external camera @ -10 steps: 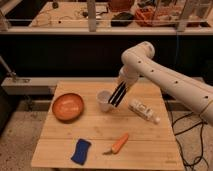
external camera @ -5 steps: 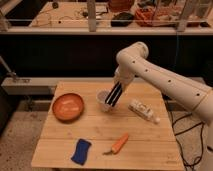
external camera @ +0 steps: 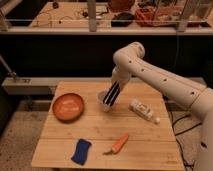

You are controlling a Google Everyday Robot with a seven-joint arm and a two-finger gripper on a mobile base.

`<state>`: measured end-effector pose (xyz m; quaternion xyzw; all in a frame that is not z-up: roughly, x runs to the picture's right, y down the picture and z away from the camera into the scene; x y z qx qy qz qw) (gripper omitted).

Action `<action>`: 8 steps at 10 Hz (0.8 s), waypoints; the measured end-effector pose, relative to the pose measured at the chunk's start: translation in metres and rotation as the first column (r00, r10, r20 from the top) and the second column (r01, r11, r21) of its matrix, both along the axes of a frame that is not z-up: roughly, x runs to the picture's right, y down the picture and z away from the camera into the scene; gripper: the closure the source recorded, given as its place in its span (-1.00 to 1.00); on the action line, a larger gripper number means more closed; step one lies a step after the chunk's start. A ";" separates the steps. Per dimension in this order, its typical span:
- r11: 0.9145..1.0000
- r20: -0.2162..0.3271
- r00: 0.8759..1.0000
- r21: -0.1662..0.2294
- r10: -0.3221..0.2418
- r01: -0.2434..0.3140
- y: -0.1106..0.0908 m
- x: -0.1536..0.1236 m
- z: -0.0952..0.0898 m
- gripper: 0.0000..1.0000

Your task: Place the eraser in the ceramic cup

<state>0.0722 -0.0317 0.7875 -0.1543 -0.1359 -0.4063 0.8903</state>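
End effector sits over the back middle of the table, pinching the top of the eraser – the black bar hangs tilted, lower end down and to the left, right at the cup. Whether that tip is inside the rim or just in front – can't tell. Orange bowl is left of the cup, a white bottle lies to the right, and carrot and blue sponge lie near the front edge.

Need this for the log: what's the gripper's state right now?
Gripper: at the upper end of the eraser, above the ceramic cup; closed on the eraser.
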 end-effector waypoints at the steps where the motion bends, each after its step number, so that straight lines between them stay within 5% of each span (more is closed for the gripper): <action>1: 1.000 0.002 1.000 -0.001 0.002 -0.002 0.000 0.000 0.001 0.94; 8: 1.000 0.018 1.000 -0.006 0.006 -0.006 -0.002 -0.006 0.009 0.94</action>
